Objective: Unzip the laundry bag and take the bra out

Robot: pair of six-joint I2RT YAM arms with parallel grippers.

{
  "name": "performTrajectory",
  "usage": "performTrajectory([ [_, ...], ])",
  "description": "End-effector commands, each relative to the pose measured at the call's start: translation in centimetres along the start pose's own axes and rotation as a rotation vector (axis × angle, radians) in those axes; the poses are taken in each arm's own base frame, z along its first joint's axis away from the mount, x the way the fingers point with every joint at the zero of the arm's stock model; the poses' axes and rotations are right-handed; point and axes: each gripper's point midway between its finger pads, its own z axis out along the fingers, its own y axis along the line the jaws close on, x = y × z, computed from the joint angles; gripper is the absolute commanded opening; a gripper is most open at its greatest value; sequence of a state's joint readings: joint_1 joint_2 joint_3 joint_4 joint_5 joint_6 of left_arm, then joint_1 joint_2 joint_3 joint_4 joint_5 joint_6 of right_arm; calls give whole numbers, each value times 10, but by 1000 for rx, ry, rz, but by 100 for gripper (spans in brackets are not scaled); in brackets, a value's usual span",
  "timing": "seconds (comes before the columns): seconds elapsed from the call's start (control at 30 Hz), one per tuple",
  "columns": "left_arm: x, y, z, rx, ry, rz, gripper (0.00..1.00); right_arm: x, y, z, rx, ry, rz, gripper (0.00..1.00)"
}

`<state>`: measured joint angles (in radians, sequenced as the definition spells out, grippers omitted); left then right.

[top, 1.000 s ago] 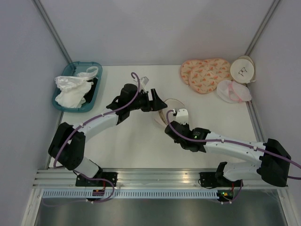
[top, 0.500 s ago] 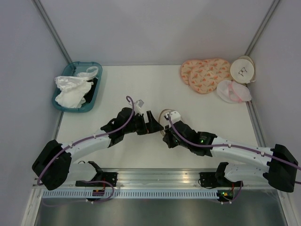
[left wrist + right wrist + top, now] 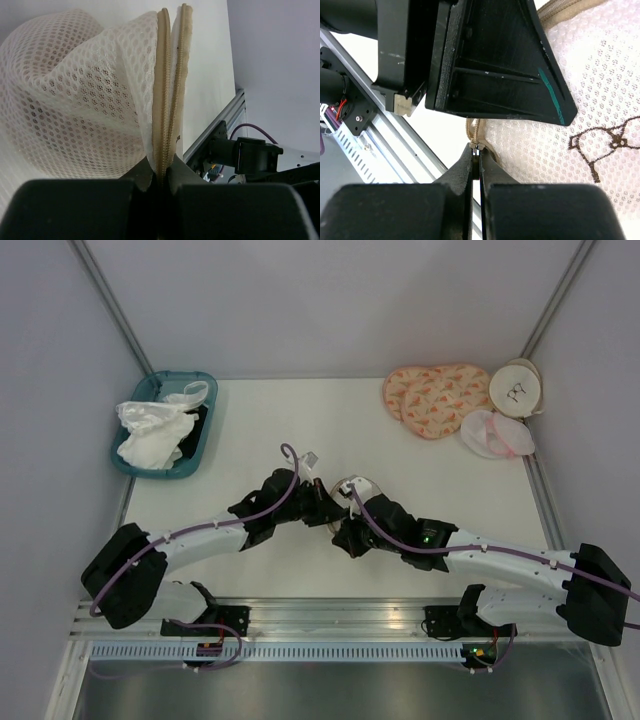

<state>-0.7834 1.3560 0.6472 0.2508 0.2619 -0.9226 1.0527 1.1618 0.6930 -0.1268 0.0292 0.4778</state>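
- Left wrist view: the laundry bag [image 3: 75,100] is showing as cream honeycomb mesh bulging to the left, edged by two tan zipper tapes [image 3: 172,75]. The tapes are running straight up from the left gripper [image 3: 161,176] and parting slightly higher up. The disc is therefore standing on edge, with its rim pointing lengthwise away from the camera. The fingers are clamping both tapes together at their lower end.
- Right wrist view: the right gripper [image 3: 476,162] is pinching the small zipper pull [image 3: 476,146] at the bag's rim, its fingers pressed tight together. The mesh face is spreading off to the right, its dark bra drawing [image 3: 600,145] facing the camera. The left gripper's black body is sitting just above.
- Top view: both grippers are holding the bag between them over the near middle of the table [image 3: 280,430]. Only a small cream arc is peeking out beyond them.
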Motion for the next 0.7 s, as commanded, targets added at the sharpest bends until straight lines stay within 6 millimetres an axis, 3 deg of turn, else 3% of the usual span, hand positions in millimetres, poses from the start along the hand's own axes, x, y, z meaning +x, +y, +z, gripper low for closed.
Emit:
performTrajectory([
  [0.0,-17,-14,-3,26,-71,27,2,1,5,-2,-30,1,-1,1],
  [0.1,-27,-12,-9,-9,-105,54,2,17,-7,-2,43,63,20,0],
  [0.23,-37,-11,-15,-18,-124,82,2,60,-50,-9,283,205,50,0],
  [0.33,-43,-11,-20,-21,-132,92,2,78,-77,-18,433,238,79,0],
  [0.43,-43,-10,-22,-18,-130,96,2,80,-100,-28,570,213,97,0],
  [0.6,-34,-9,-21,-5,-95,94,2,44,-140,-53,873,75,116,0],
  [0.67,-30,-7,-21,0,-85,92,2,29,-145,-56,914,31,126,0],
])
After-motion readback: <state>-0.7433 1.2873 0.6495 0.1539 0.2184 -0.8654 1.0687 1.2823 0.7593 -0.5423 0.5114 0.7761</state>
